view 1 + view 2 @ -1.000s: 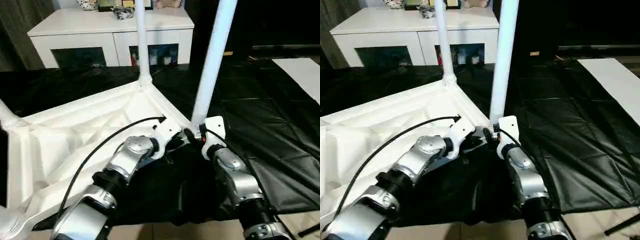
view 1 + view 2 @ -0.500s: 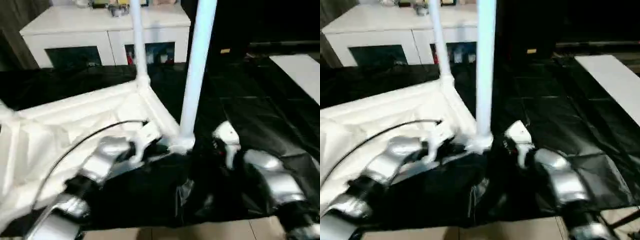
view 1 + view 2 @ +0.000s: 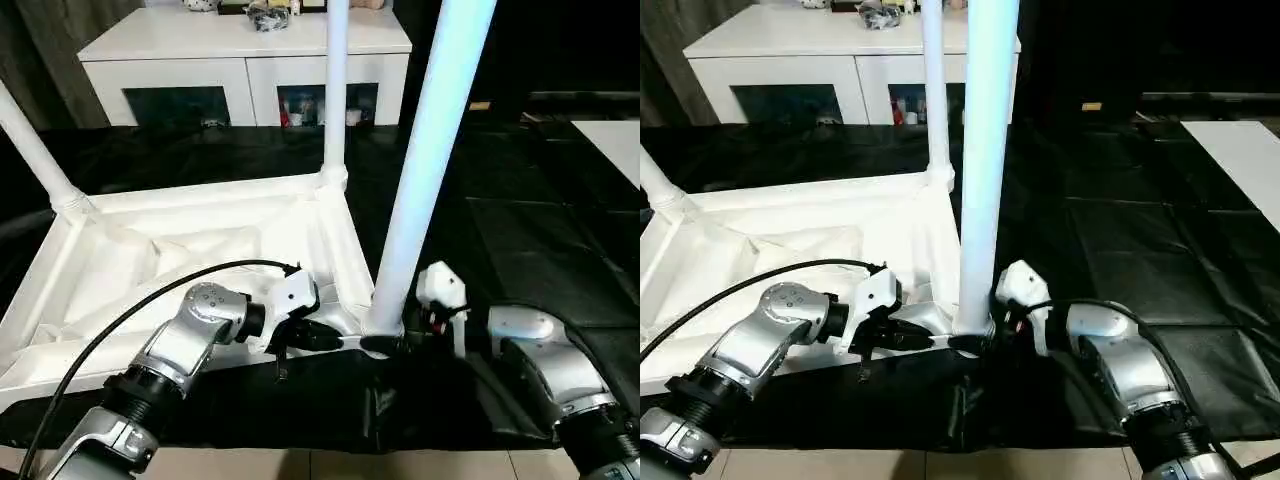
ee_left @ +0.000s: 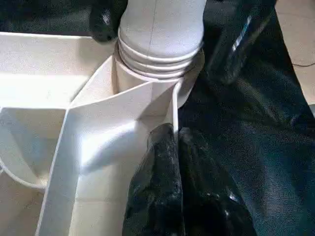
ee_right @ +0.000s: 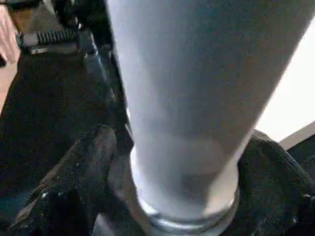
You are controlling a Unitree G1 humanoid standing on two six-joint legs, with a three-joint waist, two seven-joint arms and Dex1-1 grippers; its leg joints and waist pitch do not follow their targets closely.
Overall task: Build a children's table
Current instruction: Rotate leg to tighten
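No legible text, label, brand, number or sign appears in any view. The white ribbed plastic tabletop (image 3: 180,250), the white tapered tube legs (image 3: 430,160) and the white cabinet with glass doors (image 3: 240,60) carry no readable marking. Small items on top of the cabinet are too indistinct to read.

Even indoor light, glare on black sheet (image 3: 520,240), blurred right-wrist close-up.

The right end effector (image 3: 992,330) closes around the near leg (image 3: 984,160) seated in the tabletop (image 3: 790,240).
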